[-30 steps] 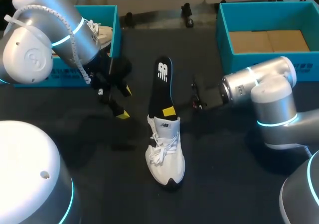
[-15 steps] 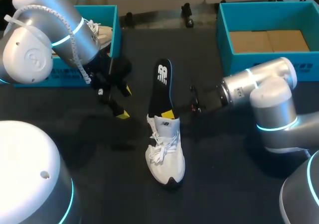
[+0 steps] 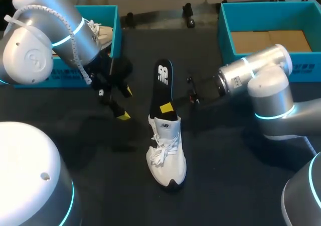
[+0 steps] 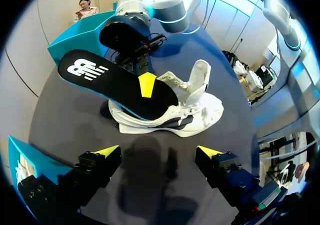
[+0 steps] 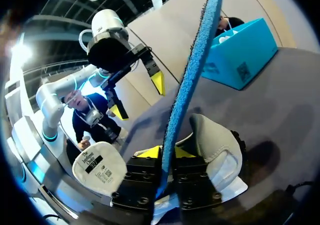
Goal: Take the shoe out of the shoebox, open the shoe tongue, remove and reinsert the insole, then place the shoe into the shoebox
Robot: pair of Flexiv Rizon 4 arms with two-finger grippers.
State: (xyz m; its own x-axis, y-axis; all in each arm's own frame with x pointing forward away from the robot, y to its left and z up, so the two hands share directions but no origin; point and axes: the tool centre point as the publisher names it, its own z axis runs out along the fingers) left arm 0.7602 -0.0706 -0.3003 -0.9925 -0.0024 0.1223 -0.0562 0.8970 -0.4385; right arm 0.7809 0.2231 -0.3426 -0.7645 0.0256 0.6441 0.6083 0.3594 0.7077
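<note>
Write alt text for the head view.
The right arm, its jaws shut on a long black foam insole with a blue edge, holds it with one end in a white lace-up sneaker at the middle of the dark table. The left arm hangs beside them with jaws open.

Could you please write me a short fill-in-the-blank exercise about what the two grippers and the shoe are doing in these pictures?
1. The right gripper is shut on the thin edge of the ____.
2. The left gripper hovers near the shoe with its fingers ____.
3. The shoe rests on the black ____, outside the empty shoebox.
Missing words: insole; open; table.
</note>
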